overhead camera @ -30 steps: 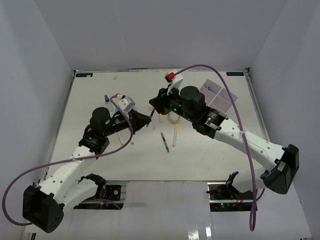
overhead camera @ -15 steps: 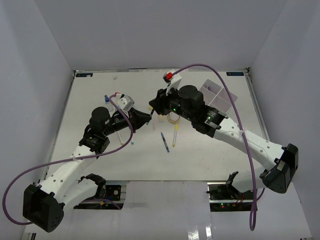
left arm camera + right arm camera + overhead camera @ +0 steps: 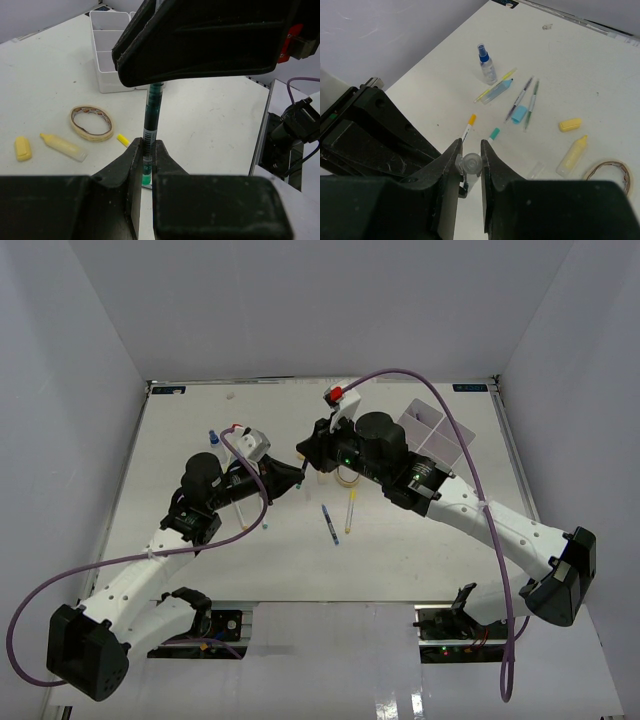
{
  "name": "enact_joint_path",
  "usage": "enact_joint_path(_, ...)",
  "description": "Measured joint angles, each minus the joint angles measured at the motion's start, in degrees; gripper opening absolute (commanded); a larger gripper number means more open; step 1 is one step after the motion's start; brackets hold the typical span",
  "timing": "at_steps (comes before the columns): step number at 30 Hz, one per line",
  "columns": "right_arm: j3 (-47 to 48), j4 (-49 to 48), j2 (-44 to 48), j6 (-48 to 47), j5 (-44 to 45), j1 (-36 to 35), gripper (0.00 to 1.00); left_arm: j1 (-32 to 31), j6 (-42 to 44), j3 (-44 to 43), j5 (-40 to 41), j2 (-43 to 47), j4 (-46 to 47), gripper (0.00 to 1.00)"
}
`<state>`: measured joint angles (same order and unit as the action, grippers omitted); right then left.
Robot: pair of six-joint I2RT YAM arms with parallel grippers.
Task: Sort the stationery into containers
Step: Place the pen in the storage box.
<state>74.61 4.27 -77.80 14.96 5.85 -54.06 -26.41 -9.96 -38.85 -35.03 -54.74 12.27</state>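
Your left fingers (image 3: 125, 167) are clenched on the green pen (image 3: 151, 112), which is held in the air over the middle of the tabletop (image 3: 215, 120). Your right fingers (image 3: 445, 170) flank its other end, and they grip it. If both arms pull at once, the pen may twist, slip and drop among loose pieces like the roll of masking tape. Release too early and it falls well short of the white tray (image 3: 440, 435) at the far right corner. The tabletop is plain matte white, boxed in by pale grey walls (image 3: 300, 300).
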Motion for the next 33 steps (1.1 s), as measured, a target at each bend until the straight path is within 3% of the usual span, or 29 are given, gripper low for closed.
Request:
enact_joint_path(6,-0.11,1.9,0.0,-0.85,1.86,0.48,0.08,0.11,-0.13,-0.33,0.61,-0.28,0.39,0.61)
enact_joint_path(16,-2.36,3.65,0.87,-3.5,8.44,9.53,0.09,0.28,-0.72,-1.57,3.17,-1.01,0.57,0.96)
enact_joint_path(26,-4.09,-2.56,-0.13,-9.81,16.46,29.49,0.13,0.5,-3.63,-7.17,18.53,-6.93,-7.63,0.98)
enact_joint_path(33,-4.11,-12.46,-7.91,-14.19,18.49,36.26,0.13,1.46,-6.03,-8.59,27.47,-10.91,-14.4,0.98)
